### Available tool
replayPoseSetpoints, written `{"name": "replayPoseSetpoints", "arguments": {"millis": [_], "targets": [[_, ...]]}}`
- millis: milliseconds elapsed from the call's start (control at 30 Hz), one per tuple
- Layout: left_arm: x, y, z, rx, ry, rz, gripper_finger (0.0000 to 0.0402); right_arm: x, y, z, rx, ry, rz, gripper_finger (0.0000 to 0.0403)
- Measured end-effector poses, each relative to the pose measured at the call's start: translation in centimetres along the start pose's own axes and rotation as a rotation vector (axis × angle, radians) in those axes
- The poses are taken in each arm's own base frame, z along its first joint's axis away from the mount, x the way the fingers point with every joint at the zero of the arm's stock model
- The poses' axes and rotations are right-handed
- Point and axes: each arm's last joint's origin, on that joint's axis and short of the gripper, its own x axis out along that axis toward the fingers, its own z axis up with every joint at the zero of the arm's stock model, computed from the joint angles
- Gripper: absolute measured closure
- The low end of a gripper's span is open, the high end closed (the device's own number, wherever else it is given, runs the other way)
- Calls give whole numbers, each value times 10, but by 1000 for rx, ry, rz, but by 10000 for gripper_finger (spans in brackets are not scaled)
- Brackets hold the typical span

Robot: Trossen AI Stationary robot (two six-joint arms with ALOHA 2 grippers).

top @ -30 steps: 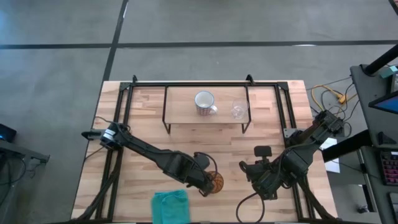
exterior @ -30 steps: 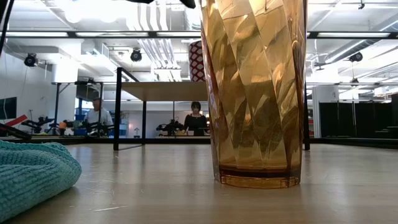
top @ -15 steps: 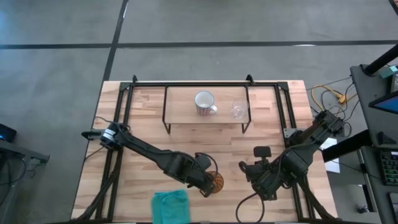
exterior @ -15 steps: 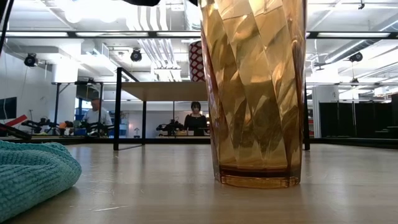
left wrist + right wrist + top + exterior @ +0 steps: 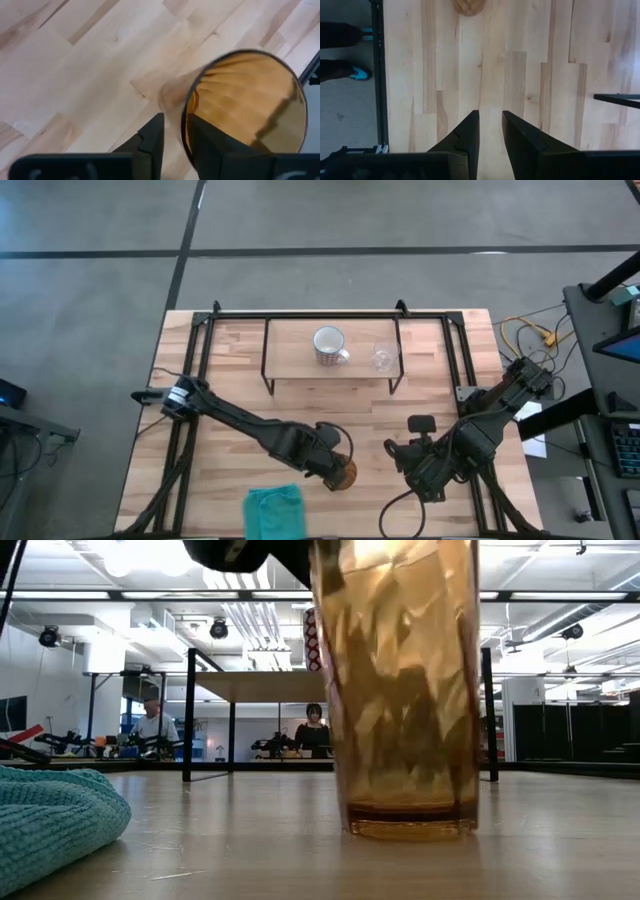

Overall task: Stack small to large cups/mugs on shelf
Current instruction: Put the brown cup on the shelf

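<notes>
The amber ribbed tumbler (image 5: 346,473) stands on the tabletop near its near edge and fills the low view (image 5: 400,690). My left gripper (image 5: 336,463) is part open around its rim from above (image 5: 175,124). The white mug (image 5: 328,345) and the small clear glass (image 5: 382,357) stand on the light-wood shelf (image 5: 295,360) at the table's far side. My right gripper (image 5: 395,452) waits to the right of the tumbler, its fingers close together (image 5: 490,117) and holding nothing. My left gripper straddles the tumbler's rim (image 5: 186,112) on the side toward the table's left. One finger (image 5: 207,137) is inside the tumbler and one finger (image 5: 152,137) is outside. The fingers come from above, pointing down. The tumbler is upright, and its base (image 5: 408,828) shows at the tabletop.
A teal cloth (image 5: 275,507) lies at the near edge, left of the tumbler, and shows in the low view (image 5: 55,820). The black frame rails (image 5: 205,340) run along the table's sides and back. A person's shoe (image 5: 357,74) shows beyond the table edge.
My left gripper has come down a little over the tumbler and now shows at the top of the low view. The tumbler has shifted slightly toward the table's left and is blurred with motion. It stays upright.
</notes>
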Motion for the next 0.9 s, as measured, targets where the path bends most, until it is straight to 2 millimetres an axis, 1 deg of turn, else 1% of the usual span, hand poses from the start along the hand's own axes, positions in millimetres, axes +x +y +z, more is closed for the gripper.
{"name": "replayPoseSetpoints", "arguments": {"millis": [100,200,333,433,533,700,867,900], "targets": [[4,2,-2,8,5,11,358,0,0,0,0,-1,1,326],[4,2,-1,70,9,11,392,0,0,0,0,-1,1,326],[-9,5,11,101,-4,3,396,0,-1,1,3,-1,0,326],[-30,12,25,122,-28,0,399,0,-1,1,3,-4,-4,326],[-57,24,37,148,-60,20,400,0,-1,1,3,-15,-19,326],[-101,54,52,165,-86,76,401,0,-2,2,5,-17,-20,326],[-142,87,60,144,-120,113,401,1,-6,5,42,-50,-66,326],[-148,92,62,137,-123,119,401,1,-8,6,58,-55,-75,326]]}}
